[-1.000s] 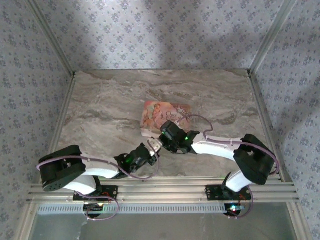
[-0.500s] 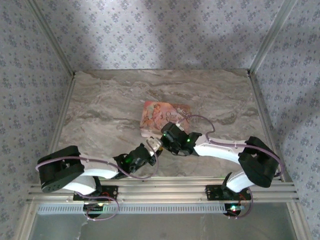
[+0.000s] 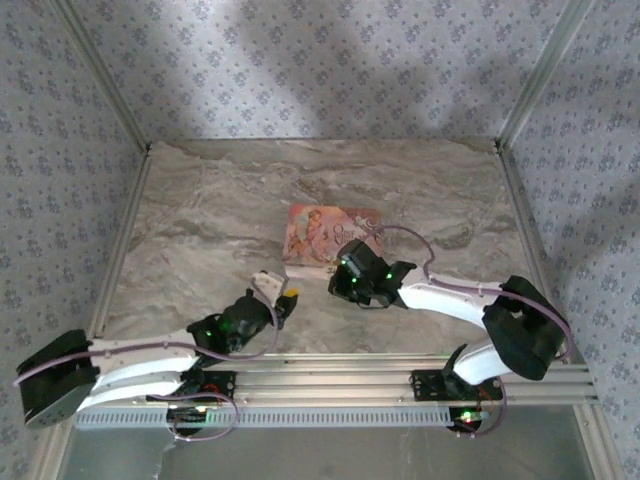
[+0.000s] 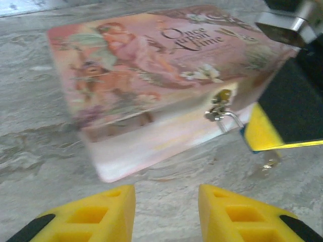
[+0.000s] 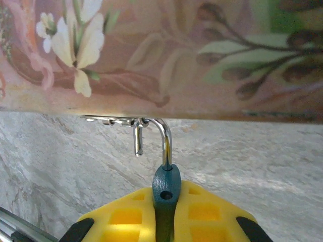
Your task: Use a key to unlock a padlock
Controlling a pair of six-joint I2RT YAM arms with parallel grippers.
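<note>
Right claw (image 5: pixel 164 201) pinches the padlock (image 5: pixel 166 181), which hooks onto the box's (image 5: pixel 166 60) front edge. Left claw (image 4: pixel 166 209), spread and empty, faces the box's front.

The left gripper (image 3: pixel 283 296) draws back from the padlock (image 5: pixel 165 187) toward the near left, its jaws now parted; the right gripper (image 3: pixel 336 281) edges slightly right.

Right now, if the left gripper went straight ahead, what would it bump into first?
The left gripper would probably meet the pink box first, on its near side wall.
</note>
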